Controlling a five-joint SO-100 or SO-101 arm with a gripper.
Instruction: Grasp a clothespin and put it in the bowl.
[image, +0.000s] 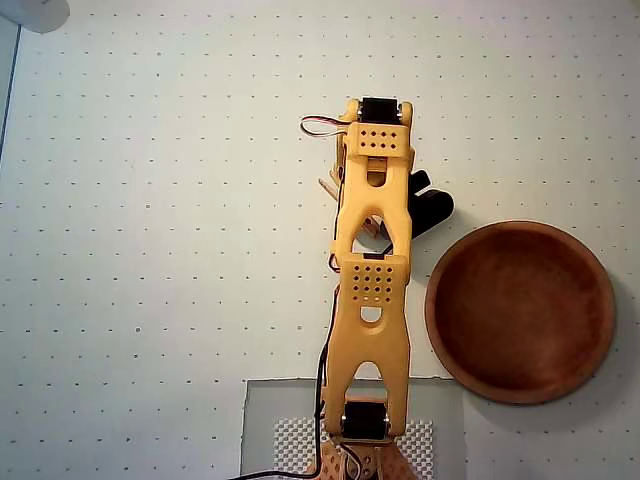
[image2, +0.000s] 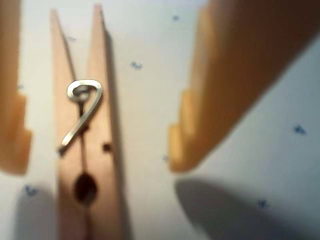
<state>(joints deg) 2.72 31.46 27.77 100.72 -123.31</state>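
1. Overhead view: the yellow arm (image: 372, 290) runs up the centre of the picture from a translucent base plate (image: 262, 425) at the bottom edge, over a white table (image: 150, 250) printed with a grid of small dots.
2. Overhead view: the bowl (image: 520, 311) — round, reddish-brown, thick-rimmed — sits on the table just right of the arm's middle section and holds nothing.
3. Overhead view: a sliver of pale wood shows at the arm's left edge, near its far end — the clothespin (image: 327, 184), mostly hidden beneath the arm and well apart from the bowl.
4. Wrist view: the clothespin (image2: 85, 150) lies flat on the table, running near to far, its 2 prongs parting toward the far end and a metal spring (image2: 81, 107) crossing its upper face.
5. Wrist view: the gripper (image2: 95, 150) is part open, 1 yellow finger (image2: 12, 135) at the left edge and the other at the right.
6. Wrist view: the clothespin lies between the fingers, close beside the left one; that finger does not touch it, and a clear strip of table separates it from the right one.
7. Wrist view: the fingertips cast soft shadows on the table; the picture is blurred at this close range.
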